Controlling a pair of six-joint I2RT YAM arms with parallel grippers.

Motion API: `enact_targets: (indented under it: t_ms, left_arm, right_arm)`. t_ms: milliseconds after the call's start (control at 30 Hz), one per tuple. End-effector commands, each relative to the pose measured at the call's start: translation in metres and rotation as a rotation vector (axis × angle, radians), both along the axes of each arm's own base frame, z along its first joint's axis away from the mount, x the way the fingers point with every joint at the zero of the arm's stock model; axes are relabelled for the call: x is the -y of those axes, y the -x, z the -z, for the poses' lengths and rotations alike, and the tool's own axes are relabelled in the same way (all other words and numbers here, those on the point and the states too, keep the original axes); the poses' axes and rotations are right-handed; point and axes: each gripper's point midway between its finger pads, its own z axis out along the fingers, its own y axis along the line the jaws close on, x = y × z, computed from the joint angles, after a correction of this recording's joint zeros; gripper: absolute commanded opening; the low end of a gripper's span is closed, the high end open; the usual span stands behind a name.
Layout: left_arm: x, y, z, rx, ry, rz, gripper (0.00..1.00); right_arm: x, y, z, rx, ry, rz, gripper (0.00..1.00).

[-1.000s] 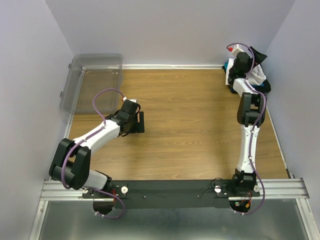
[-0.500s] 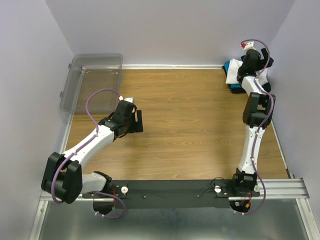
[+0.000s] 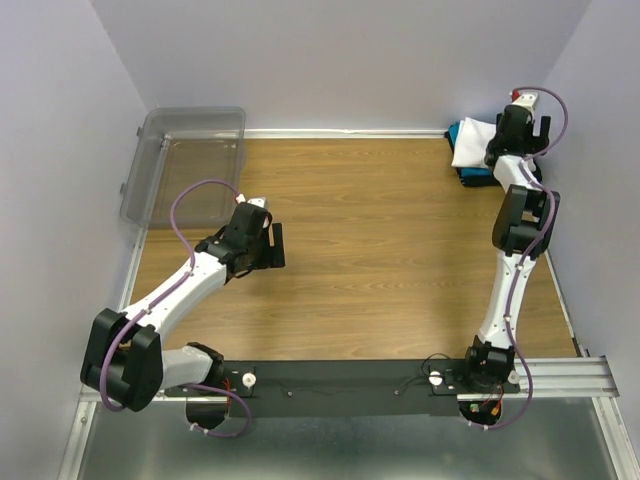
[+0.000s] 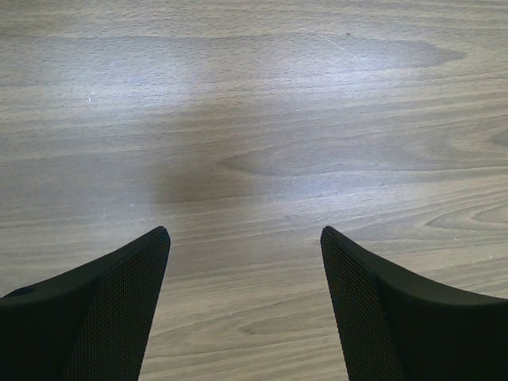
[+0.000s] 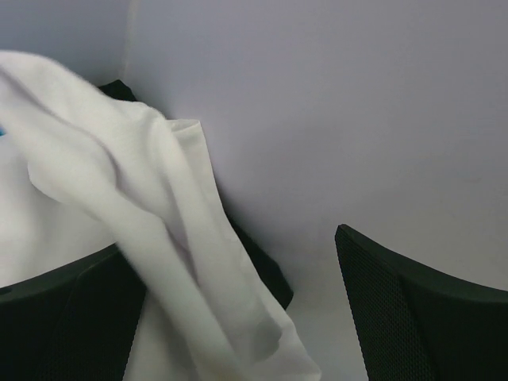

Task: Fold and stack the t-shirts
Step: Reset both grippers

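Note:
The t-shirts lie in a pile in the far right corner. A white shirt (image 3: 472,148) is on top, with a blue shirt (image 3: 458,131) under it. In the right wrist view the white shirt (image 5: 119,182) hangs in folds across the left finger, with black cloth (image 5: 266,266) behind it against the wall. My right gripper (image 3: 520,128) is at the corner beside the pile; its jaws (image 5: 230,238) stand wide open. My left gripper (image 3: 275,245) is open and empty low over bare wood (image 4: 244,231), far from the pile.
A clear plastic bin (image 3: 185,160) stands at the far left corner, flat on the table. Walls close the table in on the left, back and right. The wooden tabletop (image 3: 380,240) lies between the two arms.
My right gripper has moved right and down, from over the pile into the wall corner. The white shirt now lies flatter. My left arm has shifted slightly left.

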Motion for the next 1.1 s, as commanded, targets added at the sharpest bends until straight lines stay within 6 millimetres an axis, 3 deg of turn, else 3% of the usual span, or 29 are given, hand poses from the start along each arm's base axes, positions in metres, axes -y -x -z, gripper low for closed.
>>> enact_targets:
  t_ms: [0,300,467,600,633,667,733,767,800,833,900,933,967,1000,1033,1067]
  left_arm:
    - [0.000,0.009,0.004,-0.036,0.014,0.005,0.85]
    - [0.005,0.005,0.003,-0.049,0.022,0.011,0.85]
    - [0.006,0.002,0.003,-0.047,0.025,0.009,0.85]
    - [0.007,-0.005,-0.007,-0.008,0.030,0.006,0.85]
    - [0.007,-0.008,-0.010,0.008,0.030,0.003,0.85]
    - [0.005,-0.012,-0.016,0.030,0.021,0.001,0.85]
    - [0.004,-0.016,-0.023,0.058,0.016,-0.004,0.85]
    - [0.003,-0.020,-0.030,0.085,0.012,-0.012,0.85]
    - [0.001,-0.023,-0.034,0.099,0.006,-0.015,0.85]
    - [-0.001,-0.027,-0.043,0.129,0.001,-0.026,0.85]
    - [-0.003,-0.029,-0.053,0.158,-0.007,-0.031,0.85]
    - [-0.006,-0.033,-0.070,0.207,-0.003,-0.045,0.85]
    - [-0.007,-0.035,-0.079,0.236,-0.001,-0.050,0.85]
    - [-0.010,-0.037,-0.089,0.270,-0.002,-0.060,0.85]
    - [-0.013,-0.039,-0.100,0.306,-0.010,-0.067,0.85]
    - [-0.020,-0.042,-0.122,0.368,-0.013,-0.097,0.85]
  right_arm:
    - [0.009,0.006,0.018,0.110,-0.173,0.074,1.00]
    - [0.010,0.010,0.031,0.204,-0.372,0.051,1.00]
    - [-0.004,0.009,0.010,0.196,-0.386,-0.045,1.00]
    - [-0.026,0.013,-0.034,0.224,-0.401,-0.171,1.00]
    - [-0.033,0.018,-0.062,0.256,-0.396,-0.206,1.00]
    - [-0.043,0.021,-0.067,0.252,-0.409,-0.245,1.00]
    - [-0.056,0.034,-0.106,0.307,-0.412,-0.288,1.00]
    - [-0.063,0.042,-0.105,0.299,-0.435,-0.305,1.00]
    - [-0.071,0.054,-0.137,0.357,-0.442,-0.325,1.00]
    - [-0.077,0.063,-0.131,0.341,-0.470,-0.334,1.00]
    - [-0.088,0.082,-0.149,0.377,-0.513,-0.341,1.00]
    - [-0.094,0.100,-0.178,0.420,-0.510,-0.355,1.00]
    - [-0.100,0.113,-0.192,0.439,-0.520,-0.366,1.00]
    - [-0.109,0.126,-0.183,0.403,-0.567,-0.372,1.00]
    - [-0.116,0.137,-0.192,0.407,-0.580,-0.393,1.00]
    - [-0.130,0.163,-0.220,0.429,-0.588,-0.433,1.00]
